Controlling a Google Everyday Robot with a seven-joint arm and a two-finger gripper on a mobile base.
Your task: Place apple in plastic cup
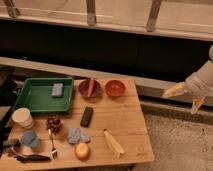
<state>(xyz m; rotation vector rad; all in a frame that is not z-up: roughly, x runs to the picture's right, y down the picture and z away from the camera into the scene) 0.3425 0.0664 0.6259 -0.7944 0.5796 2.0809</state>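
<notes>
Camera view shows my gripper (185, 100) hanging right of the wooden bench (125, 120), jaws spread and empty (the reach not yet begun), so next I must cross to the round yellow-orange apple (82, 150) at its front edge, right of the light-blue plastic cup (29, 138).

Honestly the table (125, 125) was matte bare wood, the green tray (35, 97) looked like smooth plastic, the apple (82, 150) was kinda glossy, and the cream matte gripper (186, 98) hung at 3 o'clock.
</notes>
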